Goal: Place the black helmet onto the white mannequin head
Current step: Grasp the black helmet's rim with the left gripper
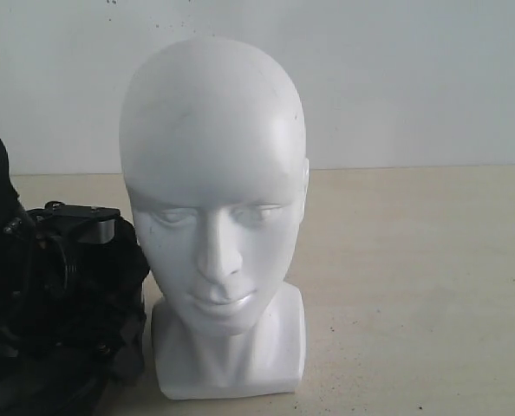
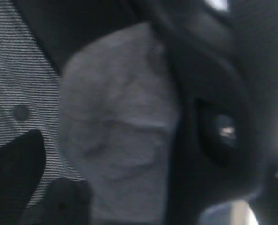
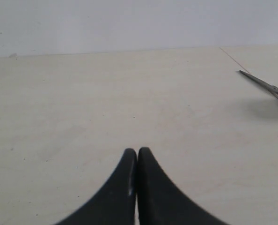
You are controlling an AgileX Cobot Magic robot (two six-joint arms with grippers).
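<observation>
The white mannequin head (image 1: 214,208) stands upright on its block base in the middle of the exterior view, facing the camera, bare. Left of it is a black mass: my left arm and gripper (image 1: 71,260), with the black helmet (image 1: 23,390) low beside the head's base; its outline is hard to separate from the arm. The left wrist view is blurred and very close: grey padded lining (image 2: 120,122) between dark helmet parts (image 2: 209,93). There the jaws cannot be made out. My right gripper (image 3: 137,152) is shut and empty over bare table, outside the exterior view.
The pale tabletop (image 1: 413,286) runs back to a white wall. In the right wrist view a thin pointed metal tool, like scissors (image 3: 263,84), lies on the table off to one side.
</observation>
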